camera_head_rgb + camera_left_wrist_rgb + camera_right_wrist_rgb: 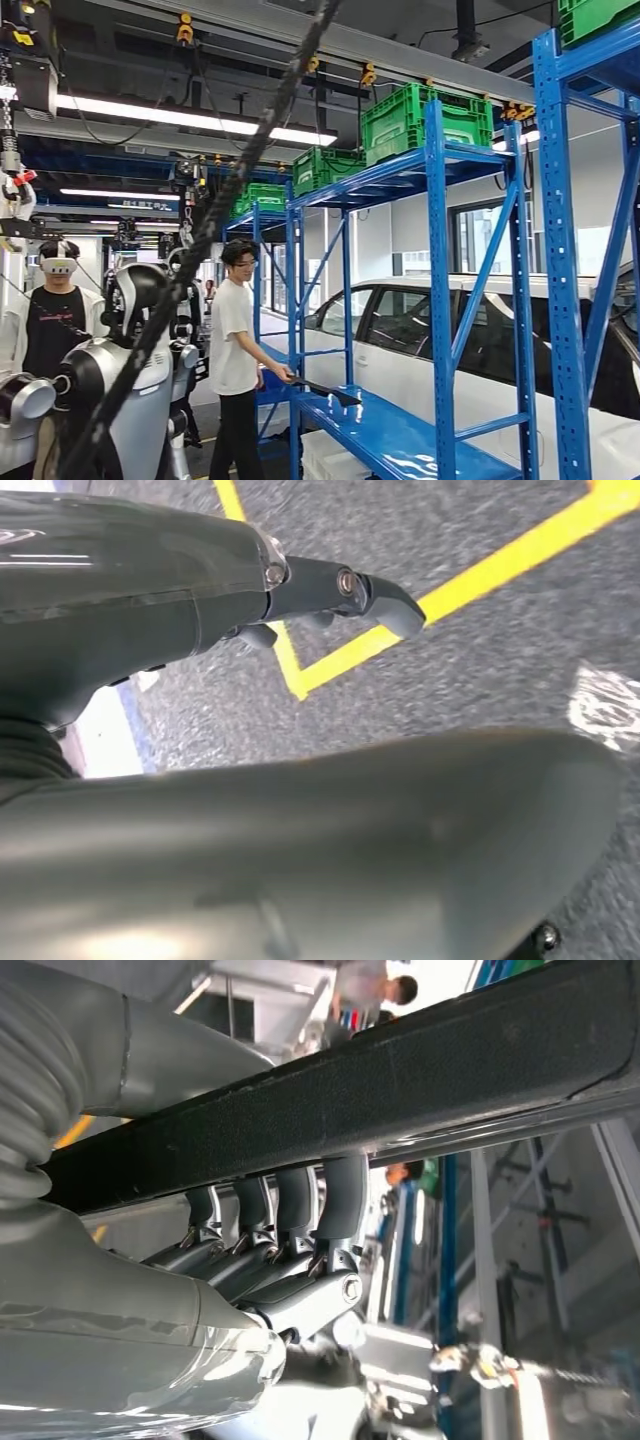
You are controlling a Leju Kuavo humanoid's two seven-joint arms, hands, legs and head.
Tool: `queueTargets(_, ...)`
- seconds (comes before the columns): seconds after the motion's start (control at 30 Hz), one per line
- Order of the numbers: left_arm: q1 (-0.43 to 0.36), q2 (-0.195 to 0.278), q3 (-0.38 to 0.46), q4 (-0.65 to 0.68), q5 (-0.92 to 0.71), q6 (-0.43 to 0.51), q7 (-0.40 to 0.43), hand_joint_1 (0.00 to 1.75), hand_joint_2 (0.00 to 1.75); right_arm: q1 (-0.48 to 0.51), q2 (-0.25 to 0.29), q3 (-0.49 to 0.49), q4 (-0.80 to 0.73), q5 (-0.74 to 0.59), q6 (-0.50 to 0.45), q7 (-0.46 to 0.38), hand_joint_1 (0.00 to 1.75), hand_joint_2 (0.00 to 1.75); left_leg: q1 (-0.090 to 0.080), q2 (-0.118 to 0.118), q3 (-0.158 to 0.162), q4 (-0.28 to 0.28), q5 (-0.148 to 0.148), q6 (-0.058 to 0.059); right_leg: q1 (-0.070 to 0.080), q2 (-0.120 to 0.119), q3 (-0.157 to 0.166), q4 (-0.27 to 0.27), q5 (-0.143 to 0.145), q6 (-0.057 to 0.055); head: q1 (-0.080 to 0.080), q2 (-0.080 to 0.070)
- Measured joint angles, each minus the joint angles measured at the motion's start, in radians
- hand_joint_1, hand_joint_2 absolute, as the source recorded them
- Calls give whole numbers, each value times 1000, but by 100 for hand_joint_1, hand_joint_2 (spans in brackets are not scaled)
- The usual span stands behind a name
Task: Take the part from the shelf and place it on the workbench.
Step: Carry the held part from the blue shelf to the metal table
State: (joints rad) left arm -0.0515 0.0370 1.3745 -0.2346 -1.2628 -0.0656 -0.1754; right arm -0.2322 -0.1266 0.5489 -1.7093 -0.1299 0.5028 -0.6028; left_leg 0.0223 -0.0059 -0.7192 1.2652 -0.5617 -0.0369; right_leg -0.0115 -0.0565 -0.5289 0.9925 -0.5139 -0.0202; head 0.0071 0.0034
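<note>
1. Black and long, the part (pixel 377 1070) is a flat, coarse-surfaced strip lying across the right hand (pixel 249 1260). In the head view a braided cable (pixel 204 225) runs diagonally across the picture, from low on the left up to the top centre.
2. Right hand state: its dark fingers (pixel 340 1200) hook up against one edge of the part, and the grey thumb side lies along the other. The hand grips the part.
3. Left hand (pixel 332 590) state: the fingers are stretched out and hold nothing. The hand hangs over grey floor with yellow line markings (pixel 483 575).
4. Progress, judged: the pick-up from the shelf appears complete, since the part is off any shelf and in the hand. The placement is still to be done.
5. Workbench: none can be identified in these views, so the remaining travel cannot be estimated.
6. Surroundings: blue shelving (pixel 441 300) stands ahead and to the right, with green crates (pixel 423 115) on the top levels. A second dark strip (pixel 324 390) lies on the lower blue shelf.
7. A person in a white shirt (pixel 230 340) stands at that shelf, one arm reaching toward the strip. Another humanoid robot (pixel 136 360) stands to the left, and a white car (pixel 392 330) sits behind the shelving.
</note>
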Motion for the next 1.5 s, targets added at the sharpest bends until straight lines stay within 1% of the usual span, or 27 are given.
queueTargets(0.07, 0, 1, 0, 0, -2, 0, 0, 0, 175, -11, 9, 1, 19, 1, 0, -1, 175, 175, 1, 32, 74, -133, 60, -2, 1, -22, 3, 2, -5, 8, 0, 0)
queueTargets(0.13, -4, 2, -1, 0, -3, 0, 0, 0, 175, -24, 15, 1, 37, 2, 0, -3, 175, 175, -5, 63, 123, -231, 89, 9, 6, -42, 5, 6, -10, 18, 0, 0)
queueTargets(0.17, -6, 3, -1, 0, -3, 0, -1, 0, 175, -31, 17, 2, 45, 2, 1, -3, 175, 175, -10, 67, 128, -244, 88, 18, 8, -51, 6, 7, -12, 24, 0, 0)
queueTargets(0.23, -4, 3, -1, 0, -4, 0, -4, 0, 175, -44, 22, 4, 67, 3, 1, -4, 175, 175, -12, 49, 123, -245, 90, 35, 8, -65, 8, 7, -14, 34, 0, 0)
queueTargets(0.27, -2, 3, -1, 0, -5, 0, -7, 0, 175, -52, 25, 5, 80, 4, 1, -4, 175, 175, -11, 40, 122, -247, 92, 42, 5, -54, 8, 12, -22, 39, 0, 0)
queueTargets(0.33, -4, 4, -2, 0, -6, -1, -14, 0, 175, -67, 29, 5, 106, 5, 0, -3, 175, 175, -8, 22, 121, -250, 97, 55, 0, -2, -17, 75, -69, 45, -1, 0)
queueTargets(0.37, -6, 4, -2, 0, -8, -2, -17, 0, 175, -74, 29, 5, 121, 5, 0, 0, 175, 175, -9, 12, 119, -250, 99, 60, -1, 27, -45, 140, -103, 46, -1, 0)
queueTargets(0.43, -11, 4, -4, 0, -13, -6, -21, 0, 175, -86, 33, 5, 156, 10, -3, 10, 175, 175, -12, -12, 117, -250, 101, 65, 0, 50, -108, 275, -153, 44, -1, 0)
queueTargets(0.47, -12, 4, -5, 0, -15, -9, -23, 0, 175, -93, 36, 5, 175, 13, -6, 17, 175, 175, -14, -26, 117, -249, 102, 66, 0, 53, -124, 304, -152, 42, -1, 0)
queueTargets(0.5, -12, 4, -6, 0, -18, -10, -24, 0, 175, -102, 40, 5, 192, 17, -8, 23, 175, 175, -15, -39, 117, -249, 102, 67, 1, 55, -121, 292, -130, 39, -1, 0)
queueTargets(0.53, -12, 4, -8, 0, -20, -11, -26, 0, 175, -114, 46, 6, 209, 20, -11, 29, 175, 175, -16, -53, 118, -248, 103, 67, 2, 62, -100, 238, -92, 34, -1, 0)
queueTargets(0.6, -13, 2, -12, 0, -24, -12, -29, 0, 175, -143, 60, 8, 244, 26, -15, 39, 175, 175, -16, -78, 116, -246, 105, 64, 2, 112, -45, 102, -17, 22, 0, 0)
queueTargets(0.67, -17, 0, -14, 1, -27, -14, -33, 0, 175, -170, 73, 10, 278, 33, -19, 48, 175, 175, -10, -101, 104, -244, 111, 54, 3, 149, -20, 31, 8, 17, -1, 0)
queueTargets(0.73, -15, 0, -15, 1, -27, -14, -37, 0, 175, -190, 87, 12, 306, 38, -23, 55, 175, 175, -5, -124, 92, -245, 119, 41, 4, 133, -18, 19, 7, 16, -1, 1)
queueTargets(0.77, -13, 0, -15, 1, -27, -15, -39, 0, 175, -198, 95, 13, 318, 40, -24, 57, 175, 175, -6, -119, 88, -243, 118, 36, 2, 119, -17, 13, 8, 12, -1, 0)
queueTargets(0.83, -12, -2, -16, 1, -28, -16, -41, 0, 175, -212, 109, 15, 340, 41, -28, 58, 175, 175, -10, -73, 64, -196, 87, 27, -4, 90, -11, 2, 14, 5, -1, 0)
queueTargets(0.9, -17, -3, -18, 1, -29, -17, -43, 0, 175, -218, 115, 15, 363, 42, -32, 59, 175, 175, -7, -22, 7, -78, 28, 18, -3, 58, -9, -1, 14, 2, -1, 0)
queueTargets(0.97, -18, -3, -19, 1, -29, -18, -44, 0, 175, -219, 118, 16, 385, 43, -35, 59, 175, 175, 1, -8, -37, 14, 1, 8, -3, 26, -9, -1, 13, 3, -1, 0)
queueTargets(1.03, -14, -4, -20, 1, -29, -18, -45, 0, 175, -219, 122, 17, 399, 43, -35, 56, 175, 175, 9, 3, -11, -31, 40, 0, -5, 0, -6, 0, 8, 9, -1, 0)
queueTargets(1.1, -13, -5, -21, 1, -27, -17, -49, 0, 175, -219, 127, 18, 402, 43, -31, 48, 175, 175, 8, 39, 60, -162, 98, -5, -5, -21, 0, 4, -1, 21, -1, 0)
queueTargets(1.17, -17, -7, -20, 1, -23, -17, -54, 0, 175, -217, 129, 19, 398, 43, -26, 42, 175, 175, 1, 70, 95, -233, 115, 6, -1, -38, 4, 6, -9, 34, -1, 0)
queueTargets(1.23, -15, -7, -20, 1, -18, -17, -56, 0, 175, -212, 130, 23, 389, 42, -21, 40, 175, 175, -5, 62, 91, -237, 109, 26, 1, -56, 9, 5, -12, 45, -1, 0)
queueTargets(1.27, -12, -7, -20, 1, -15, -17, -57, 0, 175, -209, 131, 26, 382, 42, -18, 40, 175, 175, -5, 52, 91, -238, 110, 33, -1, -56, 12, 6, -17, 50, -1, 0)
queueTargets(1.33, -9, -7, -20, 1, -12, -17, -57, 0, 175, -203, 132, 29, 367, 41, -13, 39, 175, 175, -4, 34, 91, -240, 111, 46, -7, -14, -3, 48, -53, 55, -1, 0)
queueTargets(1.4, -13, -7, -20, 1, -8, -17, -58, 0, 175, -192, 130, 32, 355, 38, -10, 39, 175, 175, -6, 11, 91, -241, 112, 56, -6, 38, -60, 173, -120, 51, -1, 0)
queueTargets(1.43, -15, -7, -19, 1, -5, -17, -58, 0, 175, -186, 128, 33, 351, 36, -7, 40, 175, 175, -9, -2, 91, -240, 112, 59, -4, 48, -96, 244, -146, 48, -1, 0)
queueTargets(1.5, -14, -7, -18, 1, -2, -18, -57, 0, 175, -174, 126, 36, 346, 33, -3, 41, 175, 175, -15, -30, 93, -240, 112, 62, 1, 55, -134, 303, -144, 40, -1, 0)
